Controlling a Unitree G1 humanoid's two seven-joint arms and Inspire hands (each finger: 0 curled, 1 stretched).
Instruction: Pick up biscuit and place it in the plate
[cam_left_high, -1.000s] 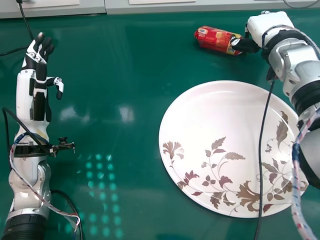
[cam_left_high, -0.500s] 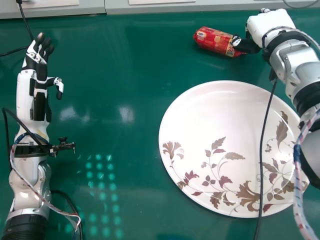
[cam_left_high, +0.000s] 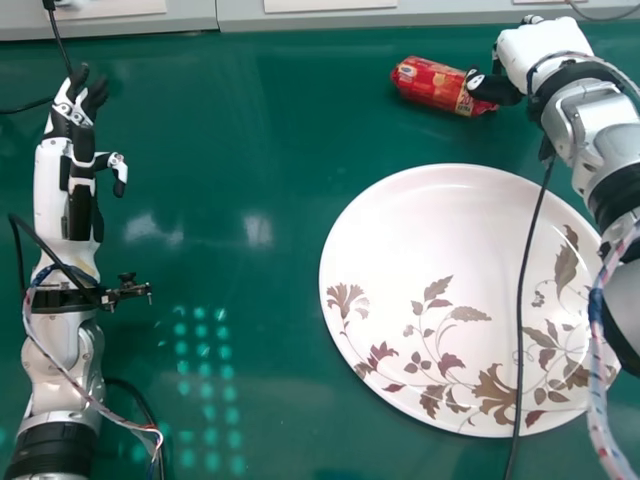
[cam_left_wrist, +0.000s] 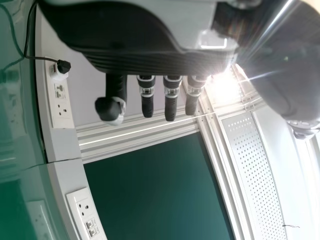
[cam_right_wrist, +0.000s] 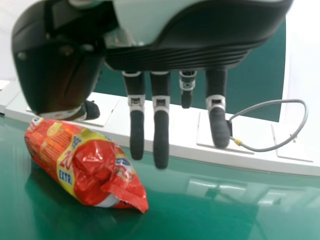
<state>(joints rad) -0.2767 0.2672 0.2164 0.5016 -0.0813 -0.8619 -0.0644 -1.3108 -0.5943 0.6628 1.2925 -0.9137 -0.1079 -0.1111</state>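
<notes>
**Loose fingers beside a packet that could roll**

We see the biscuit packet (cam_left_high: 432, 84) lying on its side on the table (cam_left_high: 260, 130), beyond the far rim of the plate (cam_left_high: 430, 220). Our right hand (cam_left_high: 528, 50) is at its right end, fingers straight and released, with the thumb (cam_right_wrist: 92, 110) close over the wrapper; we cannot tell whether it touches. Our left hand (cam_left_high: 78, 115) rests open at the far left.

If we close now, we judge the hold may catch only the right end, so the rounded packet could roll, pivot or slip out. Squeezing hard might crush the biscuits. Carried too low, it could knock the plate's far rim. The black cable (cam_left_high: 519, 350) crossing our view of the plate might snag or drag.

The wrapper carries printed lettering (cam_right_wrist: 65, 176) on a yellow band; we leave the words unread. The plate shows leaves and flowers.
</notes>
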